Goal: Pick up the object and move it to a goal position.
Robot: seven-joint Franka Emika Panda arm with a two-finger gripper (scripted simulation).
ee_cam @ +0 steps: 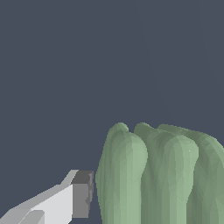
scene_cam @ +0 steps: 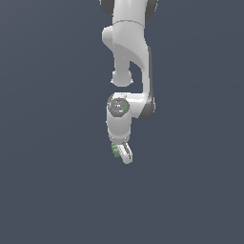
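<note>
One Franka arm (scene_cam: 127, 57) reaches down over a plain dark surface (scene_cam: 47, 190), its gripper (scene_cam: 121, 153) at the lowest point of the chain. We see the object (scene_cam: 115, 150), a pale green ridged lump, showing as a small patch at the gripper's tip, on the exterior view's left side of a white finger (scene_cam: 127, 153).

In the wrist view the object (ee_cam: 162, 179) fills much of the frame, its rounded ridges running lengthwise, and one finger with a grey pad (ee_cam: 82, 194) stands just beside it, a thin dark gap between pad and lump. The opposite finger lies outside the frame, so we cannot tell whether the jaws are clamped on the lump or merely flanking it. Whether the object rests on the surface or is lifted is likewise unclear, since no shadow or contact line shows.

We judge the step in hand to be securing the grasp. To do it well, we would centre the lump between both pads, close across the ridges so they do not roll, and confirm firm contact before any lift. No goal marker is visible.
</note>
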